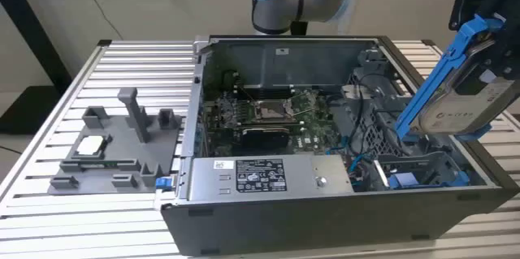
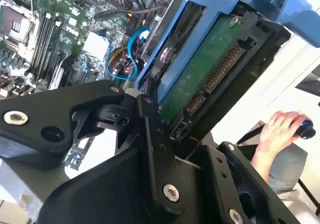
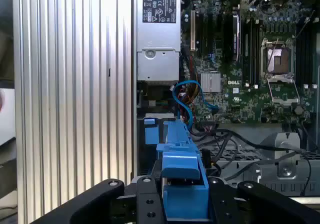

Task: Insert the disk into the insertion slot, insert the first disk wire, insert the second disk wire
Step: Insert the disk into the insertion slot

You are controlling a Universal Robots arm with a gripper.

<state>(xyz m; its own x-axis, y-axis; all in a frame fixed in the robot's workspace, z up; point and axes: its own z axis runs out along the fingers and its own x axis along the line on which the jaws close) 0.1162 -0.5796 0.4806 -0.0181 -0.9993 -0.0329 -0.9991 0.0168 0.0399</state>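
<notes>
**Disk gripped and tilted over the open case, not yet in its slot**

The gripper [image 3: 182, 206] is closed on the disk [image 1: 467, 103], its black fingers [image 3: 227, 199] pressing the blue carrier frame from both sides. In the second wrist view the drive's green circuit side and connector edge face the camera. The grip on the frame probably leaves that connector end free for the wires.

In the exterior view the disk hangs slanted above the computer case [image 1: 325, 222] at the exterior view's right end, with its low corner dipping toward the drive cage. I cannot tell whether it touches anything there. The slant looks meant to aim the carrier down at the insertion slot [image 1: 422, 173], which I take to be the bay with blue fittings just beneath it.

A looped blue wire [image 3: 187, 101] and a tangle of black cables [image 3: 240, 149] lie between the bay and the motherboard [image 1: 272, 113], close to the path down. The silver power supply box [image 1: 260, 177] sits just beside the bay.

Well apart, a grey parts fixture [image 1: 114, 143] rests on the slatted table [image 1: 49, 119]. A person's hand [image 2: 277, 131] holds a knob off to one side.
</notes>
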